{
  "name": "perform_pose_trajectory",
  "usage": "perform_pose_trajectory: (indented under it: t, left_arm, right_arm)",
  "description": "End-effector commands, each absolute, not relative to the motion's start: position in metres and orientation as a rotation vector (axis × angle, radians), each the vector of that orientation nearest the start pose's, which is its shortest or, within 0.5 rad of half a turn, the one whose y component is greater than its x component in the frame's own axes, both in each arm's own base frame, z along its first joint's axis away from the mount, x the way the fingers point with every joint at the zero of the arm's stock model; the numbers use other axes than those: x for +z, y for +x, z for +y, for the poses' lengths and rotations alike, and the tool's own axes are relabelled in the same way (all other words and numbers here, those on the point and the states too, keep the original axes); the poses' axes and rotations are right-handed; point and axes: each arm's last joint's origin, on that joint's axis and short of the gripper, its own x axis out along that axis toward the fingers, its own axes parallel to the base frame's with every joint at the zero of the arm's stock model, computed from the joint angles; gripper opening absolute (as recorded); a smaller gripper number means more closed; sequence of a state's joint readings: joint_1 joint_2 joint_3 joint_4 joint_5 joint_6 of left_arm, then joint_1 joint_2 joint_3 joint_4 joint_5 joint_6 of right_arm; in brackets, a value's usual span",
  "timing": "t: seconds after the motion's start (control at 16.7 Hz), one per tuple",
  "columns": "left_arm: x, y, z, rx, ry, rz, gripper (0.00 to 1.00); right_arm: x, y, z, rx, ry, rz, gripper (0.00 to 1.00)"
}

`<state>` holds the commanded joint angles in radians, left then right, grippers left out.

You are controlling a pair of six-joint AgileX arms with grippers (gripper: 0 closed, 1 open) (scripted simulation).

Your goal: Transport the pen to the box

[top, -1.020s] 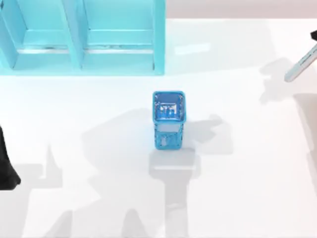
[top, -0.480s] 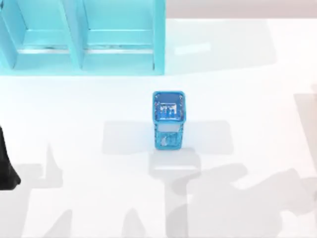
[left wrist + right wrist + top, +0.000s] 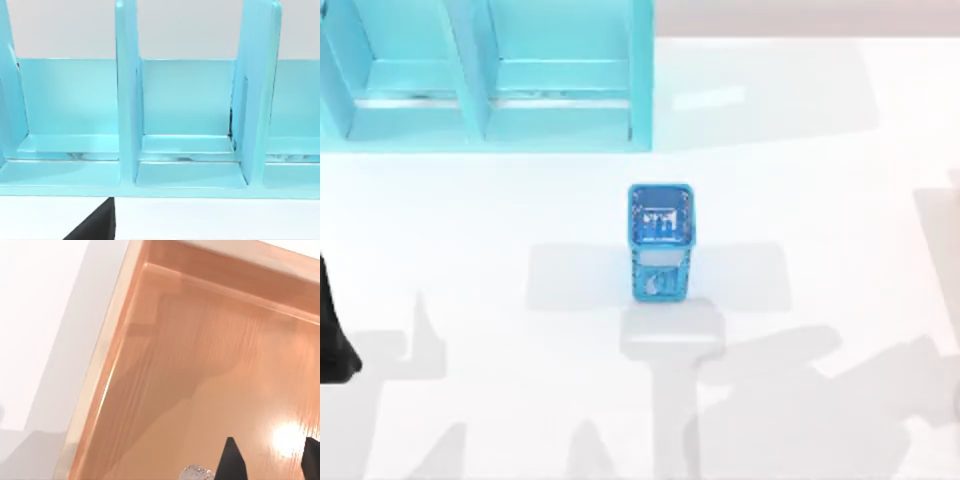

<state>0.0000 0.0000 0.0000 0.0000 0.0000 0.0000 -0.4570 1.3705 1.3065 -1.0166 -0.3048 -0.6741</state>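
Right pincer [image 3: 270,460]: two black fingertips [image 3: 231,460] apart, poised over the wooden floor of the box [image 3: 210,365]; a silvery tip, likely the pen [image 3: 197,473], just beside one finger, grip impossible to tell. Left arm [image 3: 332,335] parked at the tabletop's [image 3: 840,150] left edge, facing the teal rack [image 3: 190,125]. Blue container [image 3: 660,240] upright mid-tabletop.

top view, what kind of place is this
Likely a simulated desk or office tabletop: a white table with a turquoise divider rack and a small blue container. The right wrist view shows a wooden box.
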Motion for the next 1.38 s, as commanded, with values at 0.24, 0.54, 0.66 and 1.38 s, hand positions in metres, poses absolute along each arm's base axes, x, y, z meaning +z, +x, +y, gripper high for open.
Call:
perform_pose_trajectory:
  t: [0.24,0.54,0.66,1.38]
  left_arm:
    - [0.160,0.106,-0.001,0.000,0.000,0.000,1.00]
    - [0.160,0.106,-0.001,0.000,0.000,0.000,1.00]
    - [0.160,0.106,-0.001,0.000,0.000,0.000,1.00]
    - [0.160,0.106,-0.001,0.000,0.000,0.000,1.00]
  right_arm:
    - [0.287,0.253,-0.108,0.191,-0.234,0.964,0.00]
    - [0.273,0.255,-0.106,0.197,-0.227,0.978,0.00]
    - [0.273,0.255,-0.106,0.197,-0.227,0.978,0.08]
    - [0.273,0.255,-0.106,0.197,-0.227,0.978,0.98]
